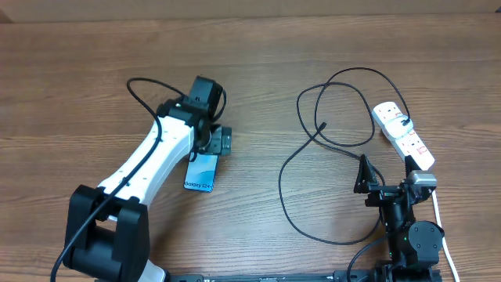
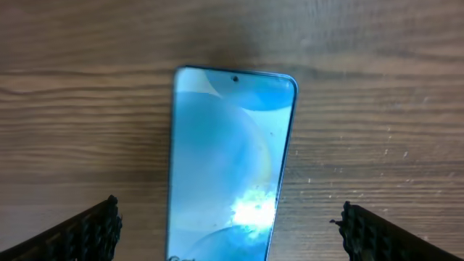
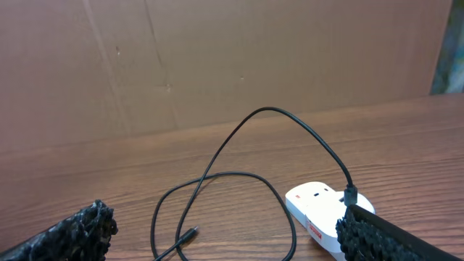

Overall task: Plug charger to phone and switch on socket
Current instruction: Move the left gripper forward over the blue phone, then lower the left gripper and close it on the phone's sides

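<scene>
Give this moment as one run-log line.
left gripper: open over phone | right gripper: open, empty | cable: tip free, apart from phone | power strip: untouched

surface: wooden table (image 1: 258, 63) | left: phone (image 1: 201, 174) lying flat | right: looped charger (image 3: 267, 109), socket (image 1: 403, 135)

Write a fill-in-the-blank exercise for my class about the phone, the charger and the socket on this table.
1. The phone lies with its screen facing ____.
2. The left gripper hangs over the phone with its jaws ____.
3. The charger has a ____ cable, while the socket is white.
4. The charger's connector tip is not yet plugged into the ____.
Missing words: up; open; black; phone.
</scene>
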`<state>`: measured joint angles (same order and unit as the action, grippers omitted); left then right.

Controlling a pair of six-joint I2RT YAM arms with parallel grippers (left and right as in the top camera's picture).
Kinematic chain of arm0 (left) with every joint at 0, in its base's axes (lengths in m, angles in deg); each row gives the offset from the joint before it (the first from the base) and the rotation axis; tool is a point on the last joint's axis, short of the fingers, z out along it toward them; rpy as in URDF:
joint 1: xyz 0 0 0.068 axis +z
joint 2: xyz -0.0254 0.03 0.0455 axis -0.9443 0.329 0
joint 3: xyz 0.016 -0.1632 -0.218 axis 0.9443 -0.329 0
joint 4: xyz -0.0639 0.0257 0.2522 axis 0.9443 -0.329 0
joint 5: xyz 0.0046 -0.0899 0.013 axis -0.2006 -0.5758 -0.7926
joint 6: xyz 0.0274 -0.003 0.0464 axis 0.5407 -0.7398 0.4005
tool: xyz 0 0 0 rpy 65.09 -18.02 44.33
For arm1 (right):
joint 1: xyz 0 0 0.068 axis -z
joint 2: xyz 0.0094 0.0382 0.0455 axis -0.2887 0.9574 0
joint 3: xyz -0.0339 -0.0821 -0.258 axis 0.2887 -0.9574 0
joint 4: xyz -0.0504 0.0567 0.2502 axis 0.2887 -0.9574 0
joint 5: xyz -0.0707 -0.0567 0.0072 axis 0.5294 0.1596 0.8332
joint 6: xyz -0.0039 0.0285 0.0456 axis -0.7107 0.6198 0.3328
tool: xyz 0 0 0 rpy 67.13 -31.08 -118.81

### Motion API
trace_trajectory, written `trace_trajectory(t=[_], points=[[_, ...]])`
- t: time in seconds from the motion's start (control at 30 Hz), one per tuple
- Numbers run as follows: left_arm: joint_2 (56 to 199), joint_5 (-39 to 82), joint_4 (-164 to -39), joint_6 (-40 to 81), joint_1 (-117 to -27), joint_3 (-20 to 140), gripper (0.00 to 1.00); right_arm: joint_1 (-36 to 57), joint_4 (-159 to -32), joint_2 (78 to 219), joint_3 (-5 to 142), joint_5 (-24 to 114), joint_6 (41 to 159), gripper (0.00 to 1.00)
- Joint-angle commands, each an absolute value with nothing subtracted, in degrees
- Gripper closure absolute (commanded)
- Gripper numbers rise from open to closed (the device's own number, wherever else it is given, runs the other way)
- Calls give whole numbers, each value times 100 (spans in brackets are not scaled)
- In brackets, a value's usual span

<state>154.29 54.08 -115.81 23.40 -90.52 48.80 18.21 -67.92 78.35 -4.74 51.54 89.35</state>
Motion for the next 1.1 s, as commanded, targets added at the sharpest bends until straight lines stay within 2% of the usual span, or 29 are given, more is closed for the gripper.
trace_trajectory(t=[0.0,0.57,1.07], points=[[15494,4999,-11417,2699,-9021,4574,1,1834,-6762,7789,-535,5187,8915,0],[15501,5161,-10499,2987,-8872,3680,1,1834,-6762,7789,-535,5187,8915,0],[15503,5183,-10280,2987,-8872,3398,0,1834,-6762,7789,-535,5187,8915,0]])
